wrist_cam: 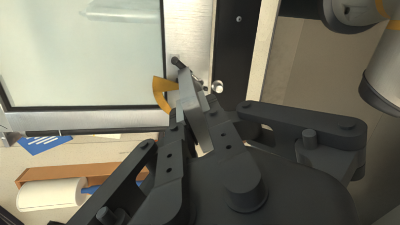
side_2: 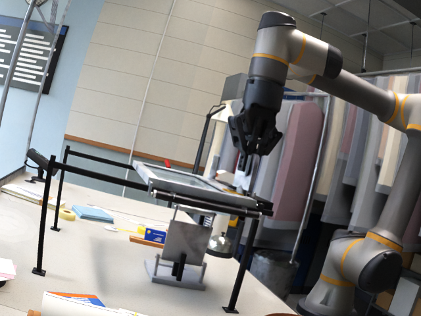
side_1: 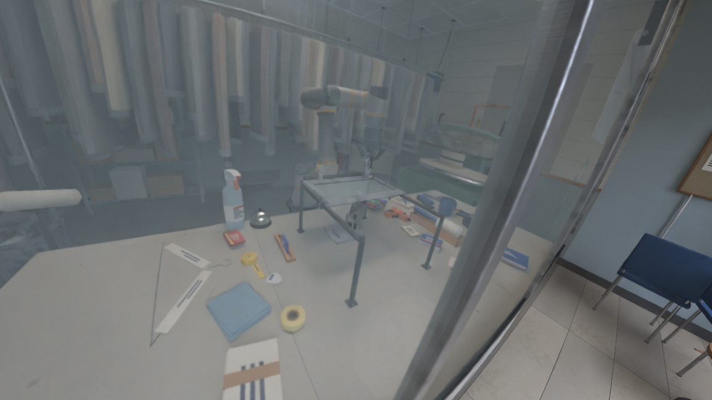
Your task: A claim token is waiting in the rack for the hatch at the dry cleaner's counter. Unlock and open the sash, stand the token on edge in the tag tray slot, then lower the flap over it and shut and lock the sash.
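Note:
On the counter a black frame carries the glass sash (side_2: 183, 182) lying flat in its metal rim, at the frame's near end towards the arm. My gripper (wrist_cam: 193, 123) stands over the sash's corner with its fingers closed around the grey lock lever (wrist_cam: 191, 107), which pivots on a pin in the rim beside an orange arc mark (wrist_cam: 161, 93). Under the frame the tag tray (side_2: 178, 268) stands on the counter with its grey flap (side_2: 185, 243) raised. The sash and frame also show faintly through the hazy pane in the side camera (side_1: 350, 191). I do not see the token or its rack.
A wooden tray with a paper roll (wrist_cam: 47, 192) lies beside the frame. A spray bottle (side_1: 232, 198), a bell (side_1: 260, 219), a blue cloth (side_1: 238, 309), a tape roll (side_1: 293, 317) and a hanger lie scattered over the counter.

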You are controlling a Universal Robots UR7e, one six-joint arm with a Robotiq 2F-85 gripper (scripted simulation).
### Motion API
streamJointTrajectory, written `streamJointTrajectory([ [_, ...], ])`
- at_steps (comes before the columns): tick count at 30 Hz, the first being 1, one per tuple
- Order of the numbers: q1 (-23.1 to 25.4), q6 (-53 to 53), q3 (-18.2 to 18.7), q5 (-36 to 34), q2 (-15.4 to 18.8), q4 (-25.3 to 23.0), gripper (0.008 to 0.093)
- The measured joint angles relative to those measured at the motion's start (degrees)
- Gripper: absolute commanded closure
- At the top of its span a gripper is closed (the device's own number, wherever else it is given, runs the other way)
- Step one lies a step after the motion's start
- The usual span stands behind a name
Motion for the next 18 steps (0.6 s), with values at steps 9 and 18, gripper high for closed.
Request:
streamJointTrajectory([
  [9,0.00,2.36,0.00,0.01,0.00,-0.01,0.0934],
  [18,0.01,3.25,0.00,0.00,0.01,-0.02,0.0934],
])
